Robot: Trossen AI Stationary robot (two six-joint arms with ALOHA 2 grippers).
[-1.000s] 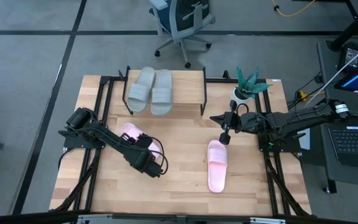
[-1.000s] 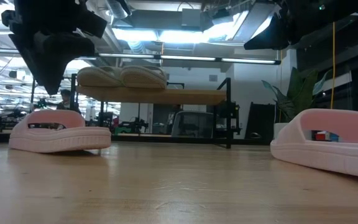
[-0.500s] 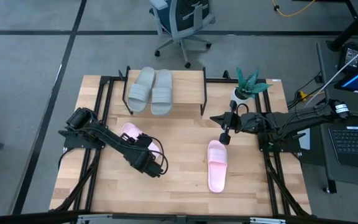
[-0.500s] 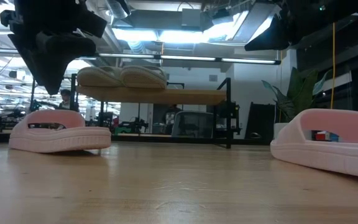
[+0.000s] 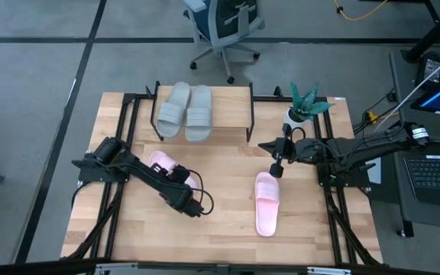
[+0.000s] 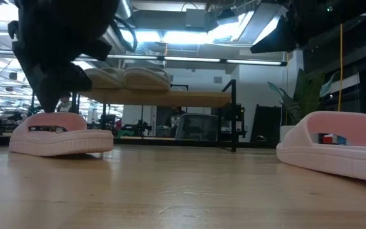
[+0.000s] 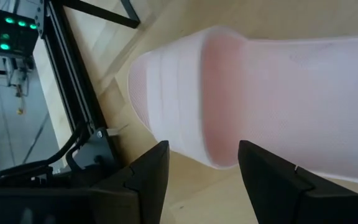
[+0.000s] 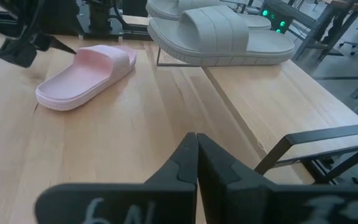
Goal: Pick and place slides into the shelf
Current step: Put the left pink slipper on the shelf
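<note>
my left gripper (image 7: 197, 171) part open right over a pink slide (image 5: 161, 163), not gripping it, right gripper (image 8: 196, 163) clenched empty near the other pink slide (image 5: 266, 202), two grey-green slides (image 5: 186, 111) on the shelf (image 5: 228, 114)

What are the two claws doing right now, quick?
Left gripper: jaws open, poised over a pink slide, not gripping it.
Right gripper: jaws closed, holding nothing, by the shelf.
</note>
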